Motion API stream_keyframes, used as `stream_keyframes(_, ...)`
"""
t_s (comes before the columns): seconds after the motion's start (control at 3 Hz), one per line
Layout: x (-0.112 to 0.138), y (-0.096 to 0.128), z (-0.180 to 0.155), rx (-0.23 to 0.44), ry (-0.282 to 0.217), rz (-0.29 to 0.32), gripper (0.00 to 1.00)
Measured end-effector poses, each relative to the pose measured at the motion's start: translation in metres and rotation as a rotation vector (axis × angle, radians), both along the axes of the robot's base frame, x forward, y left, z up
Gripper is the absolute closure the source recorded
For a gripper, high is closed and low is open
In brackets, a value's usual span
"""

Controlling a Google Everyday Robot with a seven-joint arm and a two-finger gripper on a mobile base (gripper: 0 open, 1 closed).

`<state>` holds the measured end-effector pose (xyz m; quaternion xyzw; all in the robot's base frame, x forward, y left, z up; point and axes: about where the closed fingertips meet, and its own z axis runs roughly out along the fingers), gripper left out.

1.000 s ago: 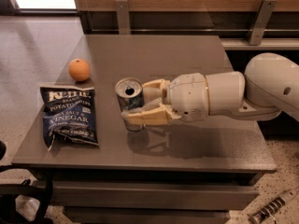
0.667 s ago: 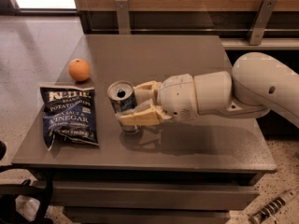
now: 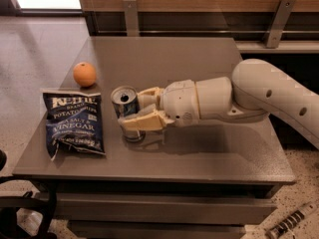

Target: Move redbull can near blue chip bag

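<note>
Redbull can upright, left of the table's middle, open silver top facing the camera. Held in the gripper: cream fingers closed on the can's sides, one on the far side and one on the near side, nothing else in the grasp. Hard to tell whether the can's base rests on the table or hangs just above it; dark reflection directly beneath. Reaches in from the right, the white arm, lying low across the grey tabletop.

Blue chip bag flat near the left edge, white lettering up, just beside the can on its left and not touching, with a narrow strip of bare tabletop between. Round orange beyond the bag's far end, apart from both bag and can.
</note>
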<state>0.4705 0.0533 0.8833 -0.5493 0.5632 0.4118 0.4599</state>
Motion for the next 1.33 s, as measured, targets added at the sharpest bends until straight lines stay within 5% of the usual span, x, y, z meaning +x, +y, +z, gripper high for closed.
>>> stream_keyframes(0.33,0.0068,0.0026,-0.0027,0.038,0.046,0.011,1.0)
stream_keyframes(0.67,0.0065,0.0044,-0.0027,0.04,0.049,0.015,0.86)
stream_keyframes(1.33,0.0046,0.0084,-0.0019,0.039,0.048,0.023,0.39)
